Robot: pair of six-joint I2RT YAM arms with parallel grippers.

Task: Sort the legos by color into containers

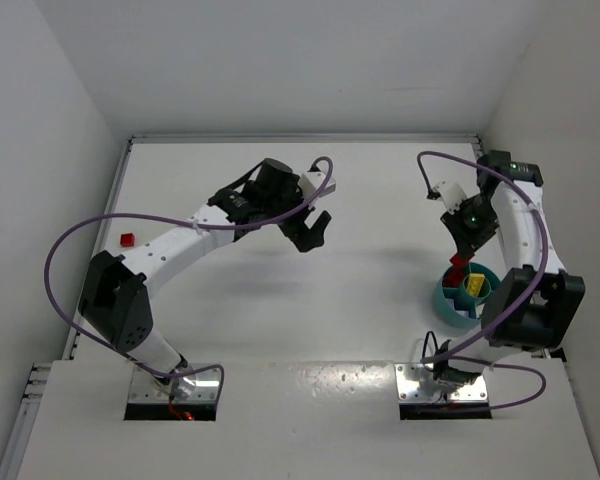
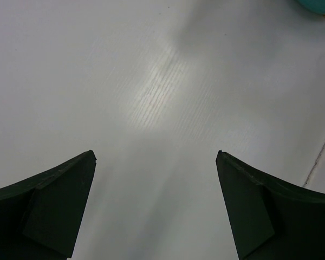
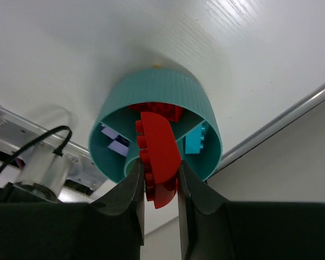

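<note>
Red lego (image 3: pixel 158 146) sits pinched on edge between the fingers of the right gripper (image 3: pixel 161 174), just above the teal dish (image 3: pixel 151 86) that lies straight beyond the fingertips. A red brick (image 3: pixel 161 111) lies in the compartment ahead, so the piece seems held there to drop in with its own colour. A cyan brick (image 3: pixel 195 142) fills the section to the gripper's right. The left gripper (image 2: pixel 156 157) hangs spread and empty over the table (image 2: pixel 151 76). Only the top view shows a yellow brick (image 1: pixel 474 284) in the dish and a stray red brick (image 1: pixel 128 239) well apart from the left gripper.
</note>
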